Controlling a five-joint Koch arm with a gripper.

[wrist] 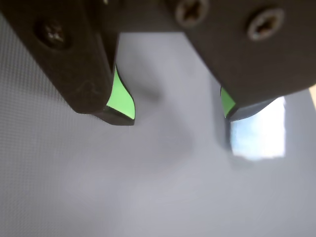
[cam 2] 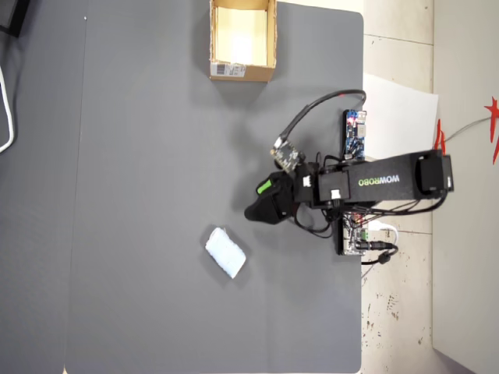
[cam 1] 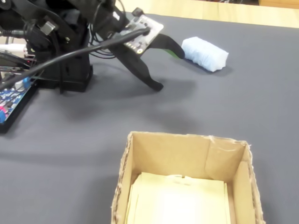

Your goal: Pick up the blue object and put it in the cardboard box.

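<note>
The blue object (cam 2: 225, 252) is a pale blue-white soft oblong lying on the dark grey mat. In the fixed view the blue object (cam 1: 204, 53) sits just beyond one finger of my gripper (cam 1: 169, 69), close beside it and not between the jaws. The wrist view shows my gripper (wrist: 177, 116) open, green pads facing each other over bare mat, with the blue object (wrist: 256, 133) showing partly behind the right fingertip. From overhead my gripper (cam 2: 256, 200) is a little to the upper right of the object. The cardboard box (cam 2: 242, 72) stands at the mat's top edge, far from the gripper; the fixed view has the box (cam 1: 168, 140) in front, open, with a pale yellowish inside.
The arm's base and circuit boards (cam 2: 355, 134) with cables sit at the mat's right edge in the overhead view. A white paper sheet (cam 2: 401, 117) lies beyond them. In the fixed view the base and wiring (cam 1: 51, 51) fill the upper left.
</note>
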